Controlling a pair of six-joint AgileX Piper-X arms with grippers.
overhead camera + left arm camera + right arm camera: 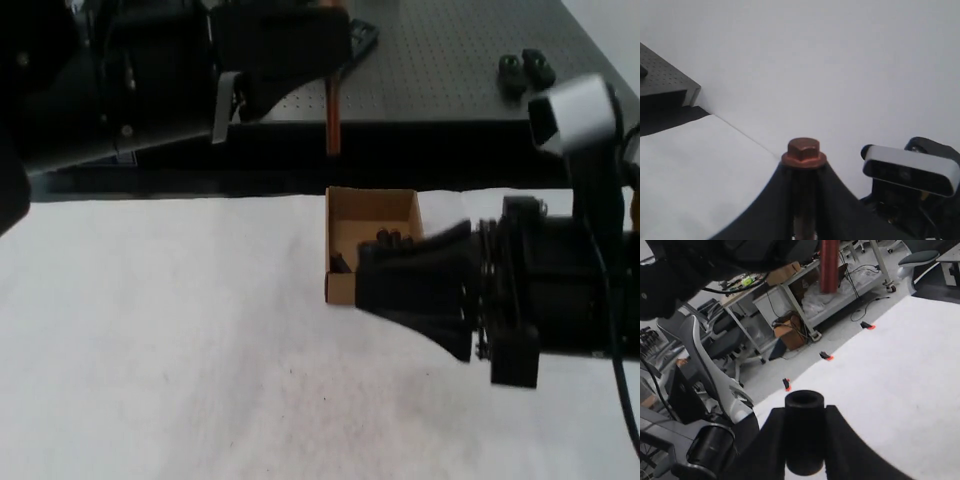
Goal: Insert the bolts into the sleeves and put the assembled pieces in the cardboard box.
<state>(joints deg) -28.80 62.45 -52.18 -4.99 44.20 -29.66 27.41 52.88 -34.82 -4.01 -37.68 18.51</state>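
Left claw [804, 176] clamps bolt [803, 153] (copper-headed); right claw [805, 415] clamps sleeve [804, 440].

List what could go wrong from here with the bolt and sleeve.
1. The bolt in the left tool and the sleeve in the right tool are apart; misaligned, the bolt could jam at the bore.
2. The right tool is well above the cardboard box but might knock it if lowered.
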